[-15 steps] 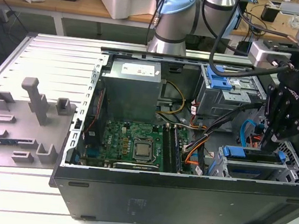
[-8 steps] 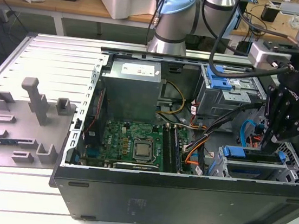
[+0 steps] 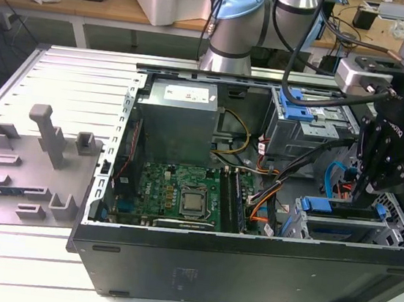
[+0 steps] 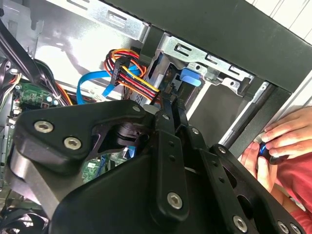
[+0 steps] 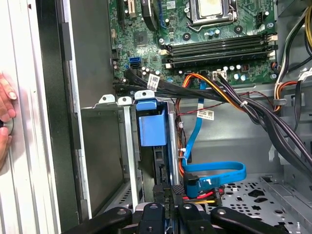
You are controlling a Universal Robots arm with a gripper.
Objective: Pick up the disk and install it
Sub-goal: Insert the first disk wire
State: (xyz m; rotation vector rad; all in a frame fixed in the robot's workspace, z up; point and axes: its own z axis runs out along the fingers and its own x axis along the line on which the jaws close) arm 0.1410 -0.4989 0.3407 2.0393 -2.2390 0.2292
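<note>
The disk [image 3: 322, 205] stands on edge in the drive cage [image 3: 340, 228] at the front corner of the open computer case, on the exterior view's right. Its short blue end tab lies level with the cage top. In the first wrist view the blue tab [image 5: 152, 124] sits above the disk's dark edge. My gripper [image 3: 367, 195] reaches down from the black arm head onto the end of the disk away from the tab. In both wrist views the thin fingers [image 5: 169, 191] [image 4: 170, 105] stand close together, shut on the disk's upper edge beside the blue tab [image 4: 190, 77].
A blue ribbon cable [image 5: 214, 170] and coloured wire bundles [image 4: 131, 68] run right beside the cage. The motherboard [image 3: 182, 193] and a grey metal box [image 3: 175, 118] fill the case. A person's hand [image 4: 287, 136] [image 5: 5, 117] rests outside the case wall. Grey fixtures [image 3: 32, 152] stand on the exterior view's left.
</note>
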